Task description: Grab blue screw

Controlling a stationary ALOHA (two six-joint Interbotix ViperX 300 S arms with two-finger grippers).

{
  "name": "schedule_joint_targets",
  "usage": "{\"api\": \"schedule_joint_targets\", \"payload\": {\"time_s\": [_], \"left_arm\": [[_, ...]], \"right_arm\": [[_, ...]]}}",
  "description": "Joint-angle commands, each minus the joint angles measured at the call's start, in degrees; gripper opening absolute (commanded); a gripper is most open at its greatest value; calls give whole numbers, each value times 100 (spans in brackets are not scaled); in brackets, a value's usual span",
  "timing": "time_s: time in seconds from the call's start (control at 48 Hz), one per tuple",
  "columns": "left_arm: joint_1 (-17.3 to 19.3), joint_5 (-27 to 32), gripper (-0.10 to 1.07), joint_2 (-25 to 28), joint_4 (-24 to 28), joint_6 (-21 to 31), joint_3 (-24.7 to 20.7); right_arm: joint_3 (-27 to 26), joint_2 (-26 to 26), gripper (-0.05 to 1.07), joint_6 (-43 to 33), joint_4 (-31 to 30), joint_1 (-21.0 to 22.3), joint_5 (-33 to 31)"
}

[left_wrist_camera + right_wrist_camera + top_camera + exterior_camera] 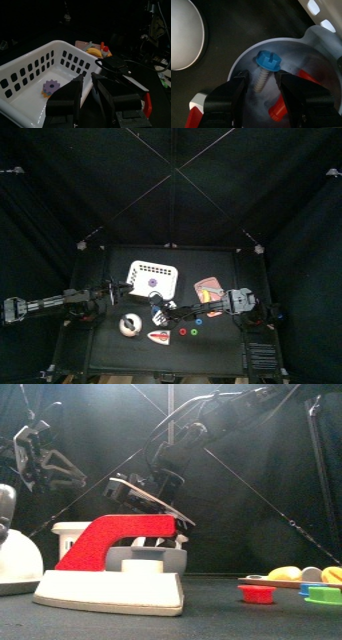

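Just ahead of the right claw (258, 97), spread wide, the blue screw (266, 62) lies pointing its shank back between the jaws.

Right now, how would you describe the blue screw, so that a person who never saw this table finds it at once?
Start at the pale round dish straight ahead of the right gripper. The blue screw lies in it, just beyond the gap between the open jaws. It alone has a bright blue head on a pale shank; the red piece beside it is plain red.
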State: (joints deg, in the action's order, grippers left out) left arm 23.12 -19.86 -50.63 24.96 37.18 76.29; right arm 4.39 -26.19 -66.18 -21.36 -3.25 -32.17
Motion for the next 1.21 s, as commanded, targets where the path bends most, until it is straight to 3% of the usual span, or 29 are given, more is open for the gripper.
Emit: {"api": "schedule_joint_targets", "payload": {"time_s": [0.0,0.5,0.854,1.188], "left_arm": [[0,-26,65,9,-9,0,-62],[0,-18,65,9,-9,0,-62],[0,-18,65,9,-9,0,-62],[-9,-18,65,0,-9,0,-53]], "right_arm": [[-114,97,81,9,0,44,-18],[-132,44,81,9,-9,35,-18],[-185,62,54,9,-9,26,-18],[-492,325,53,26,-290,-35,-448]]}}
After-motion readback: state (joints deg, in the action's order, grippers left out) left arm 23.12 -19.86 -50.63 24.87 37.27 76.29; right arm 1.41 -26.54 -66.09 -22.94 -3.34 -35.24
